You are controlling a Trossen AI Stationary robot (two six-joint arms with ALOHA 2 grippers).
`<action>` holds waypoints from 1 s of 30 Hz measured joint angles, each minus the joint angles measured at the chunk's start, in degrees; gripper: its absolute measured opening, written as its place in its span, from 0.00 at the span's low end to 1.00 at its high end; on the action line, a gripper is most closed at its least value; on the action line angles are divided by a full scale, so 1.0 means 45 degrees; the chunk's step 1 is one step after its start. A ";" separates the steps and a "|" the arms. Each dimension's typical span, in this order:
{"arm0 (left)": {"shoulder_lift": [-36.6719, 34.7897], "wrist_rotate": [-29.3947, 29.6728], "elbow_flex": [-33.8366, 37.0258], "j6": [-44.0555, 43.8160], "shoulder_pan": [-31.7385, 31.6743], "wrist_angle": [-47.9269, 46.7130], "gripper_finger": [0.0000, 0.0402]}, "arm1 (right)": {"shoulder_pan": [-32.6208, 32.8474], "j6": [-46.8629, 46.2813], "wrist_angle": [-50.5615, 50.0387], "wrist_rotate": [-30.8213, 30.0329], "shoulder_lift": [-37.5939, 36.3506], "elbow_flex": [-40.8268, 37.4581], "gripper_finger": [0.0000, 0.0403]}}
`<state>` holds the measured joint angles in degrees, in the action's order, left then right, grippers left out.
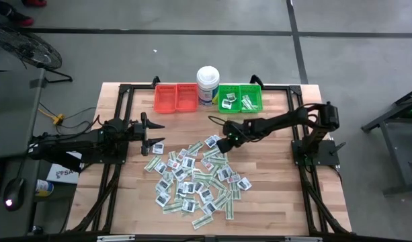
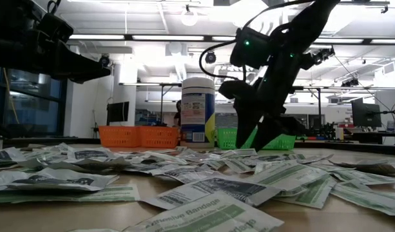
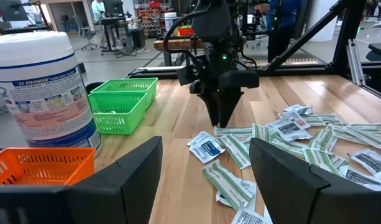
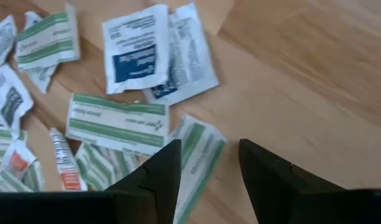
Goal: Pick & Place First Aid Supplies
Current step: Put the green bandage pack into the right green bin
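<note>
On the wooden tabletop (image 1: 273, 202) I hold the right gripper (image 1: 224, 143), fingers spread, over the packets (image 1: 195, 178) at the pile's one o'clock edge for a pinch; the left gripper (image 1: 154, 132) waits spread at ten.

Left arm: stretched low along the left side of the table, wrist level.
Left gripper (image 1: 154, 133): fingers spread wide, nothing between them.
Right arm: reaches from the right side toward the middle, wrist bent downward.
Right gripper (image 1: 221, 146): points down, fingers (image 4: 159, 171) parted, holding nothing.
</note>
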<state>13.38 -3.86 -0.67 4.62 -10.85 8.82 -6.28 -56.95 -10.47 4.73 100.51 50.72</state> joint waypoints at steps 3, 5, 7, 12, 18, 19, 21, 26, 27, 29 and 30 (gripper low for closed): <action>0.0001 -0.0005 0.0000 0.0000 -0.0001 0.0000 0.59 | 0.0123 -0.0144 0.0190 0.0181 0.0015 -0.0005 0.38; -0.0004 -0.0001 0.0000 0.0000 0.0004 0.0000 0.59 | 0.0164 -0.0227 0.0204 0.0182 0.0015 -0.0005 0.38; -0.0001 0.0000 0.0000 0.0000 -0.0001 0.0000 0.59 | 0.0164 -0.0248 0.0201 0.0235 0.0015 -0.0005 0.38; -0.0004 0.0000 0.0000 0.0000 0.0004 0.0000 0.59 | 0.0188 -0.0253 0.0187 0.0252 0.0015 -0.0005 0.38; 0.0001 -0.0005 0.0000 0.0000 -0.0001 0.0000 0.59 | 0.0184 -0.0253 0.0074 0.0235 0.0015 -0.0015 0.28; 0.0001 -0.0004 0.0000 -0.0004 0.0003 0.0000 0.59 | 0.0184 -0.0253 0.0067 0.0240 0.0015 -0.0019 0.26; -0.0002 -0.0002 0.0000 -0.0003 0.0002 0.0000 0.59 | 0.0184 -0.0253 0.0065 0.0255 0.0019 -0.0019 0.22; -0.0002 -0.0005 0.0000 0.0000 0.0004 0.0002 0.59 | 0.0184 -0.0212 0.0072 0.0196 0.0019 -0.0019 0.13; -0.0003 -0.0002 0.0000 0.0000 0.0002 0.0000 0.59 | 0.0184 -0.0209 0.0075 0.0190 0.0019 -0.0019 0.12; -0.0003 -0.0004 0.0000 -0.0001 0.0004 0.0000 0.59 | 0.0184 -0.0209 0.0075 0.0180 0.0019 -0.0019 0.09; -0.0003 0.0000 0.0000 0.0000 -0.0001 0.0000 0.59 | 0.0184 -0.0204 0.0079 0.0185 0.0019 -0.0019 0.07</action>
<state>13.37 -3.86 -0.67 4.62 -10.85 8.82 -5.45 -57.87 -10.11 5.56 100.60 50.63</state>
